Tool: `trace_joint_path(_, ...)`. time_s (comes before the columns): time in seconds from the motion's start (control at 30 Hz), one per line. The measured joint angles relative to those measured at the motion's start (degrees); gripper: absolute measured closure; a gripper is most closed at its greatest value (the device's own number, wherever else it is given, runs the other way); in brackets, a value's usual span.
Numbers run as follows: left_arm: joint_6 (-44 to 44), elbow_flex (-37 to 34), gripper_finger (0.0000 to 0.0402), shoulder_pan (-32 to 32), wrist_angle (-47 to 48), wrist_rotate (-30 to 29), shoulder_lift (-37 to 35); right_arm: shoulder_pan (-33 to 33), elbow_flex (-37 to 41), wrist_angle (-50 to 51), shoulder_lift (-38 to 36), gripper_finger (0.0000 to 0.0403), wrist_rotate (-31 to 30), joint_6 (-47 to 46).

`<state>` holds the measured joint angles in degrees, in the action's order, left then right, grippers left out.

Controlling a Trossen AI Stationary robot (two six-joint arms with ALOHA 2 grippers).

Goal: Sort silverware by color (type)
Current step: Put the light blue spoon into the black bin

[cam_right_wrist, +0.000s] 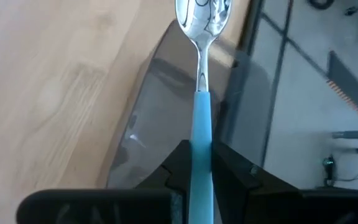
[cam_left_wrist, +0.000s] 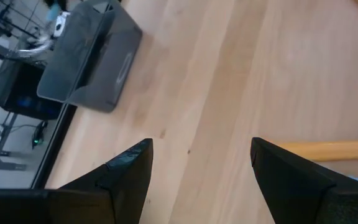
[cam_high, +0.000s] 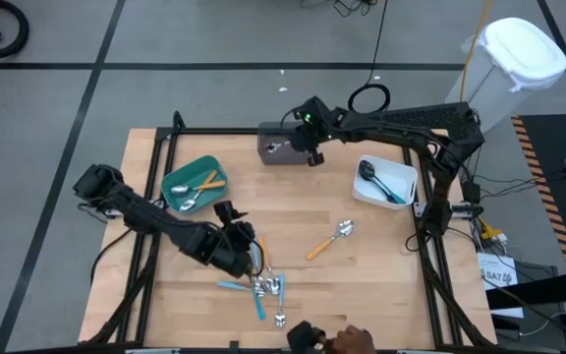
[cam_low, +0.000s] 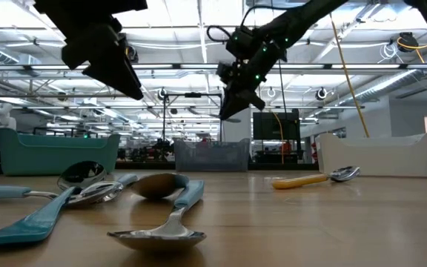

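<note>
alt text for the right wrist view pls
The right pincer is shut on a blue-handled spoon, its shiny bowl pointing away over a grey bin. The bin sits on a pale wooden table.

no legible text, labels, nos.

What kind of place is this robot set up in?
Probably a robotics lab or large workshop hall. The wooden table stands in a black frame on a grey floor, the low view shows exposed ceiling lights and pipework, and a white lidded bin stands beside cables.
</note>
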<state>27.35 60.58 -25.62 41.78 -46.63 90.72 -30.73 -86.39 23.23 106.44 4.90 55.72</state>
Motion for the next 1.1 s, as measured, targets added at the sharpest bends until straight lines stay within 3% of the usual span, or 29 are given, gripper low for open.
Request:
trace_joint_path(0.2, 0.13, 0.0, 0.0133, 1.01, -0.47, -0.02, 0.0, -1.46, 0.04, -3.57, 3.05, 0.0365, 4.23, -0.85)
trace_joint_path(1.1, -0.2, 0.0, 0.0133, 0.36, -1.92, 0.0, 0.0, -2.72, 0.02, -9.0, 9.63, 0.0364, 2.43, -5.74)
